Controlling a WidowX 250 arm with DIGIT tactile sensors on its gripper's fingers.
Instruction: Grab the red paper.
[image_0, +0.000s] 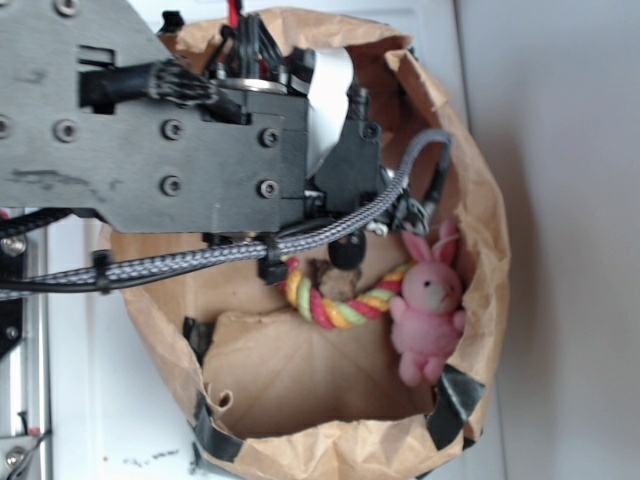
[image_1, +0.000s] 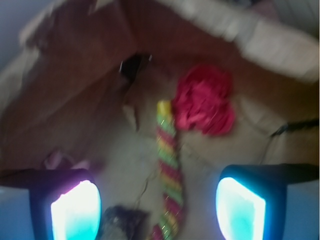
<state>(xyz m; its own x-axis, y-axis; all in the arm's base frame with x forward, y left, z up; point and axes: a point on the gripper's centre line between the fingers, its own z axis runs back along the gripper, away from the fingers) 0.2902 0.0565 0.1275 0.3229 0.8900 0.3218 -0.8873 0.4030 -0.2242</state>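
In the wrist view the jaws are seen spread wide, nothing between them; the gripper (image_1: 159, 210) hangs above the floor of a brown paper bag (image_1: 75, 95), its two fingertips (image_1: 76, 212) glowing pale cyan at the lower corners and cut off by the bottom edge. Between the fingertips, lower down in the frame, the red-yellow-green twisted rope (image_1: 169, 170) is seen running up the middle, with a dark fuzzy lump (image_1: 122, 220), not identifiable, just left of its lower end. The red paper (image_1: 204, 100) lies beyond the rope's far end, slightly right of centre, on the bag floor near the back wall, apart from the jaws; the whole view is blurred, so its wrinkles are only roughly made out. In the exterior view the red paper is not visible, being hidden under the black arm body (image_0: 180, 130), and the jaws are likewise hidden. That view shows the pink plush bunny (image_0: 430, 305) leaning against the bag's right wall, touching the rope's end, black tape (image_0: 455, 400) on the bag rim, and the white bench (image_0: 560, 200) around the bag.
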